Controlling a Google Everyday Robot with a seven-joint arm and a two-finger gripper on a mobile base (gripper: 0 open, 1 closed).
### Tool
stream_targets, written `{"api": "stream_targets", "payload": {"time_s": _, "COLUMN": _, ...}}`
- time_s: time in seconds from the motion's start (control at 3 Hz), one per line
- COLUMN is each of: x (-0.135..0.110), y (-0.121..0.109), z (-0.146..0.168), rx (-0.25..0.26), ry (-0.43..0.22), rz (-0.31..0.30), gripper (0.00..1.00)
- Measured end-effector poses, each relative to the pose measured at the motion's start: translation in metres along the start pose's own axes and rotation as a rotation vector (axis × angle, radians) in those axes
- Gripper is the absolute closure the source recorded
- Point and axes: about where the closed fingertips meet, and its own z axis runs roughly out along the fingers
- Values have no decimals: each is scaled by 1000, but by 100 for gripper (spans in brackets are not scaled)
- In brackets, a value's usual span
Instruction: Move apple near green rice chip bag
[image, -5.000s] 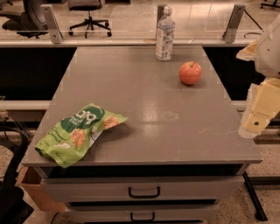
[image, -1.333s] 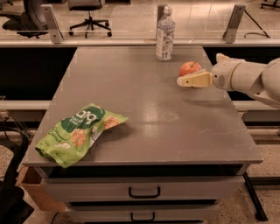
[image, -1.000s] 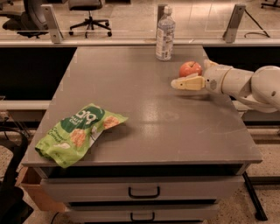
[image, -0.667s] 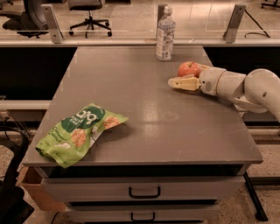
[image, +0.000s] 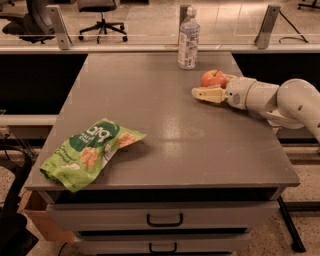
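Note:
The red-orange apple (image: 212, 78) sits on the grey table (image: 165, 125) at the far right, a little in front of the water bottle. My gripper (image: 208, 86) reaches in from the right at table height and is closing on the apple. Its cream near finger (image: 206, 94) lies just in front of the apple, and the other finger shows only as a small tip behind it. The apple rests between them. The green rice chip bag (image: 90, 152) lies crumpled at the table's near left corner, far from the apple.
A clear water bottle (image: 188, 39) stands at the table's back edge, just left of the apple. The white arm (image: 280, 100) overhangs the right edge. Drawers (image: 165, 219) are below the front edge. Office chairs (image: 100, 15) stand behind a glass partition.
The gripper came in from the far right, dropped to table height and slid left until its fingers flank the apple. The apple has shifted slightly left; the bag has not moved.

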Motion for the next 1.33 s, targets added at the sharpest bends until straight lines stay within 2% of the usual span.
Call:
{"api": "stream_targets", "payload": {"time_s": 0.33, "x": 0, "y": 2, "z": 2, "rx": -4, "ry": 0, "rz": 0, "gripper": 88}}
{"api": "stream_targets", "payload": {"time_s": 0.67, "x": 0, "y": 4, "z": 4, "rx": -8, "ry": 0, "rz": 0, "gripper": 100}}
{"api": "stream_targets", "payload": {"time_s": 1.0, "x": -11, "y": 6, "z": 4, "rx": -8, "ry": 13, "rz": -8, "gripper": 100}}
{"api": "stream_targets", "payload": {"time_s": 1.33, "x": -32, "y": 23, "z": -16, "rx": 17, "ry": 48, "rz": -33, "gripper": 100}}
